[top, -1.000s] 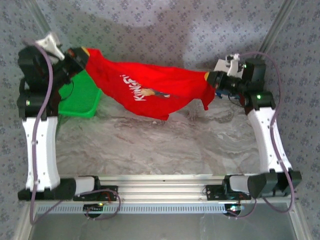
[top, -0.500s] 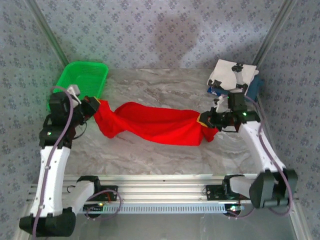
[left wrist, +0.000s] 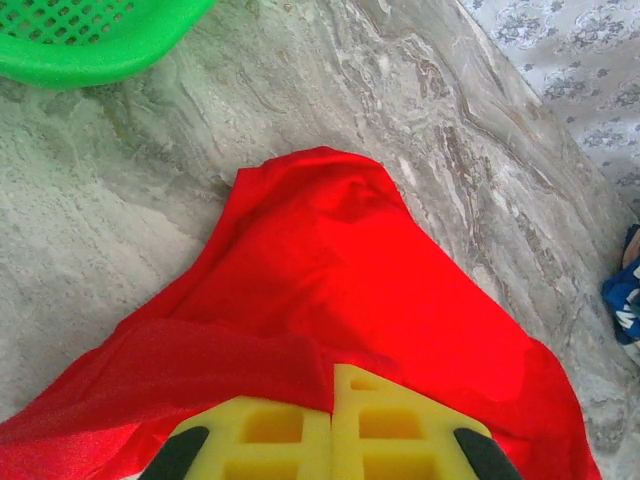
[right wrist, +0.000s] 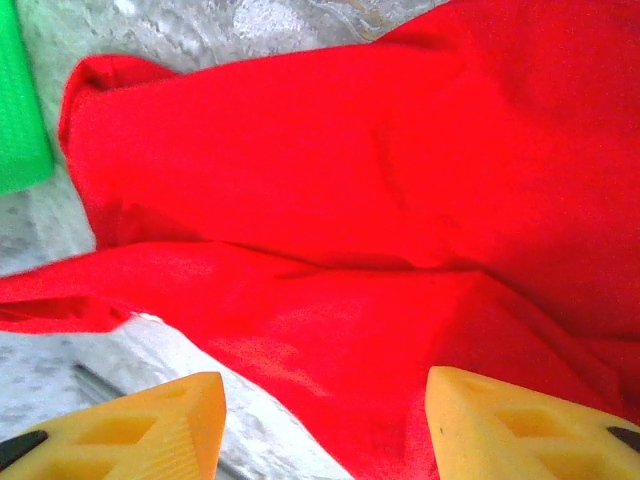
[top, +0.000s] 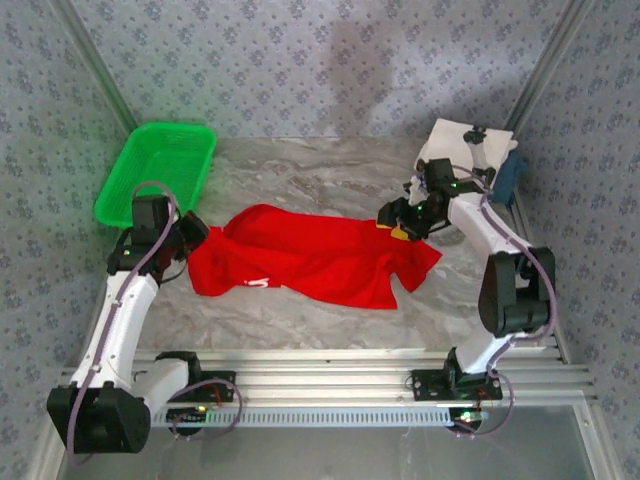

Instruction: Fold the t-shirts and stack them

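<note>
the red cloth t-shirt (top: pixel 320 258) lay stretched left to right. the left gripper (top: pixel 192 233) pinched it. the right gripper (right wrist: pixel 322 420) held its fingers apart.

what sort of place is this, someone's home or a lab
Most likely a robot lab cell, not a home: a left arm and right arm bolted to a metal rail at the edge of a marble-look table, patterned screens closing it in, and a red t-shirt laid out.

The left gripper (left wrist: pixel 332 388), jaws together, pinches the red tee (left wrist: pixel 350 280) spread on the table (left wrist: pixel 110 210), basket (left wrist: pixel 90 45) beyond.
</note>
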